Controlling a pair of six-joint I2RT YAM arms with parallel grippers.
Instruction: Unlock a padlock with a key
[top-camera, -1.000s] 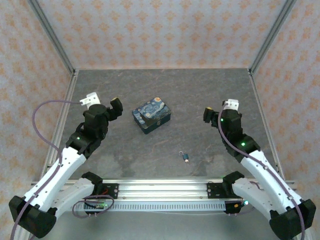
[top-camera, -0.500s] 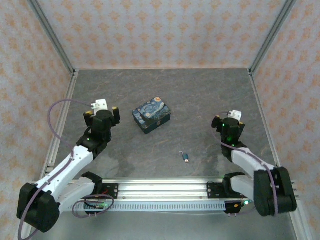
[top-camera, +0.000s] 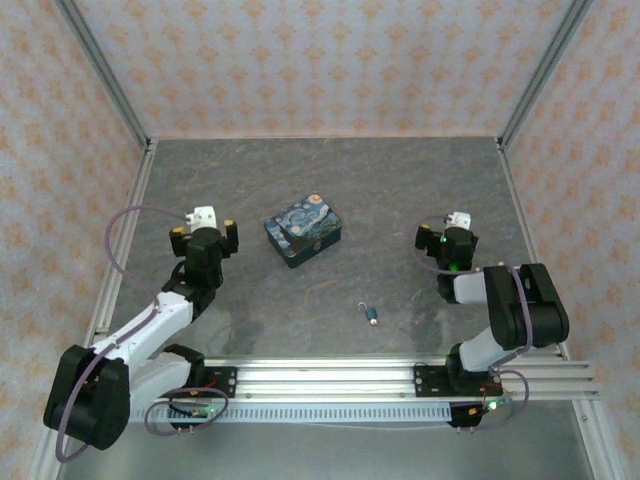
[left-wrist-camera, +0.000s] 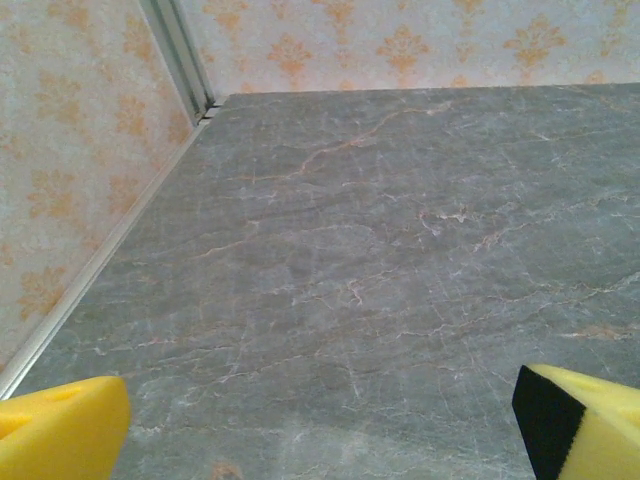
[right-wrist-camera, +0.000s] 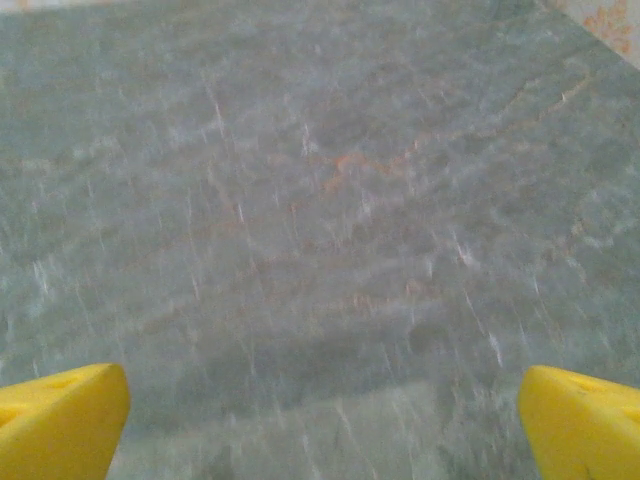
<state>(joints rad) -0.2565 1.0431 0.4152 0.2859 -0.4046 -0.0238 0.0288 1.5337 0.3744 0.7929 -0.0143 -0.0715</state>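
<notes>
**Ana:** Where was the padlock?

**Ben:** The padlock (top-camera: 372, 317) lay flat on the desk (top-camera: 420, 180), close to the near edge and a little right of its middle. It was well apart from the painted tin (top-camera: 303, 230), which sat nearer the centre.

**Ana:** And the key?

**Ben:** A thin pale sliver stuck out from the lock's far end. From above I could not tell whether it was the key or just the shackle.

**Ana:** What were the tools doing?

**Ben:** The left tool (top-camera: 203, 233) hung toward the left edge and the right tool (top-camera: 445, 240) toward the right edge. Both had their fingers spread wide with nothing between them. Each wrist camera showed yellow pads (left-wrist-camera: 60, 430) far apart over bare stone.

**Ana:** How would the lock handle?

**Ben:** I judged it light, hard and smooth. It would likely skid on that polished desk if nudged from one side. I would have pinched the blue body across its flat faces and left the keyhole end free. A key that thin lies flush and slips easily, so it should be gripped by its head.
</notes>
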